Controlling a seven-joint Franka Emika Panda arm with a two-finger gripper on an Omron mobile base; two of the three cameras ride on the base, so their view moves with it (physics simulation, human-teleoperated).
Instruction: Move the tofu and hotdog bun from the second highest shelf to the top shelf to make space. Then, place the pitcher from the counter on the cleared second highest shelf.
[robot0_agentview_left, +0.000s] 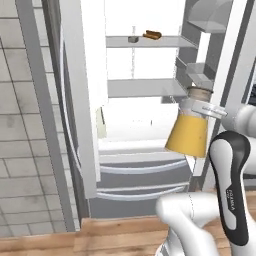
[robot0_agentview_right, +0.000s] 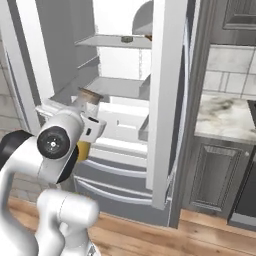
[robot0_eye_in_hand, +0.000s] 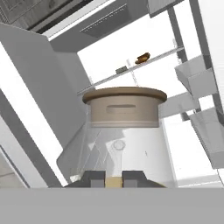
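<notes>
- Gripping the pitcher (robot0_agentview_left: 189, 131) in the gripper (robot0_eye_in_hand: 114, 178), jaws clenched on its body, the arm is carrying it in front of the open fridge.
- Pitcher is tilting, lid end leaning toward the fridge interior (long axis slanted, not upright).
- Second highest shelf (robot0_agentview_left: 145, 87) is lying ahead of and slightly below the lid, bare where visible.
- Tofu (robot0_agentview_left: 133, 39) and hotdog bun (robot0_agentview_left: 152, 35) are sitting on the top shelf (robot0_agentview_left: 150, 42).
- Judging next move: lifting and pushing forward onto that shelf.
</notes>
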